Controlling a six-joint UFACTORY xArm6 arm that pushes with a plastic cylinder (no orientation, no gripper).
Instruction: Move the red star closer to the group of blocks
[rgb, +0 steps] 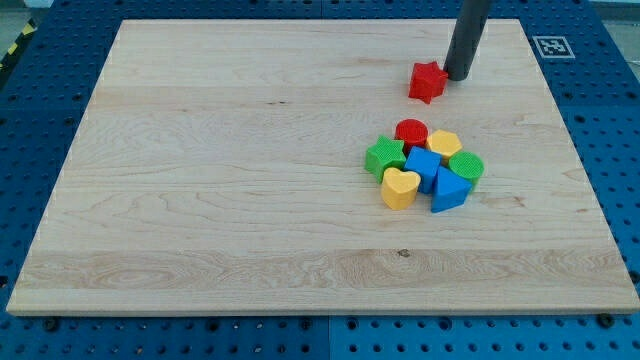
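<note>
The red star (427, 81) lies near the view's top, right of centre, on the wooden board (220, 170). My tip (458, 76) stands just to the star's right, touching or almost touching it. Below the star, a gap away, is the group of blocks: a red cylinder (411, 131), a yellow hexagon (444, 144), a green star-like block (384, 157), a green cylinder (466, 166), a blue block (423, 165), a blue triangle (449, 190) and a yellow heart (400, 187), all packed together.
A fiducial marker (551, 46) sits at the board's top right corner. The board rests on a blue perforated table (620, 150).
</note>
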